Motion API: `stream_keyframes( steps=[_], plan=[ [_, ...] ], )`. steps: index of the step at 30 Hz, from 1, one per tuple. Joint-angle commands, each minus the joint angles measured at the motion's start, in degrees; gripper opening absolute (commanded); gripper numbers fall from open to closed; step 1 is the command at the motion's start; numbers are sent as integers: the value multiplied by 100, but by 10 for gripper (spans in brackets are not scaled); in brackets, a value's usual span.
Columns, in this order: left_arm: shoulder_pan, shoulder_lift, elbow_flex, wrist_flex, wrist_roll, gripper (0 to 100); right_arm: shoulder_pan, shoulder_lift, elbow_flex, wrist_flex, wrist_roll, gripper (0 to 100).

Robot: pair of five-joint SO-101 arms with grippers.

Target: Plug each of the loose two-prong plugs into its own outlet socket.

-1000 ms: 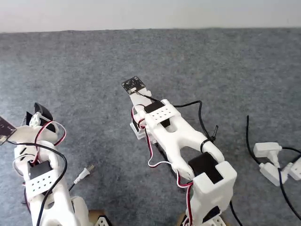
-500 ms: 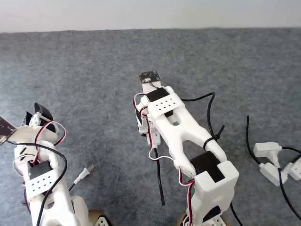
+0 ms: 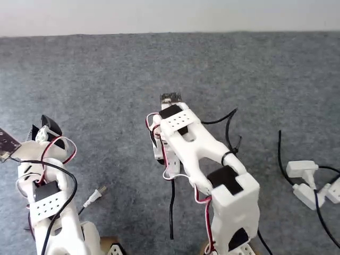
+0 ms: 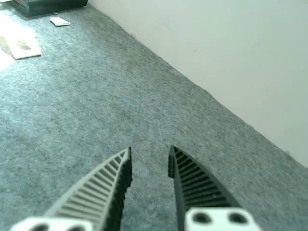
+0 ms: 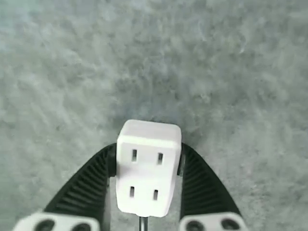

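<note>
A white outlet block [image 5: 147, 168] with two pairs of slots is clamped between the black fingers of my right gripper [image 5: 148, 150], just above the grey carpet. In the high view that arm [image 3: 199, 149] stretches over the middle of the floor, and the block's black cable [image 3: 172, 210] trails back beside it. A loose two-prong plug [image 3: 94, 196] lies on the carpet between the two arms, near the left arm's base. My left gripper [image 4: 149, 161] hangs open over bare carpet with nothing in it, at the near left [image 3: 48, 127].
White plugs and adapters [image 3: 302, 169] with black cords lie in a cluster at the right edge. A pale wall [image 4: 216, 57] bounds the carpet on the far side. Papers [image 4: 19, 45] lie far off in the left wrist view.
The right arm swung slightly to the right and drew back, dragging the black cable out beside it. The left arm shifted only slightly.
</note>
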Motion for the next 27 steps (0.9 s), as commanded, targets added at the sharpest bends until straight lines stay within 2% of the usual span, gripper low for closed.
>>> stream_keyframes(
  steps=[1,8,13,15,27],
  plan=[
    [44,-97,-57,-141,-141,123,-4,224,-281,-251,-62,9],
    [44,-97,-57,-141,-141,123,-22,-57,-264,-277,193,28],
    [44,-97,-57,-141,-141,123,-57,-259,-246,-180,360,206],
    [44,-97,-57,-141,-141,123,-101,-295,-255,-154,510,237],
    [44,-97,-57,-123,-141,123,-163,-1385,-246,180,1064,240]
  ],
)
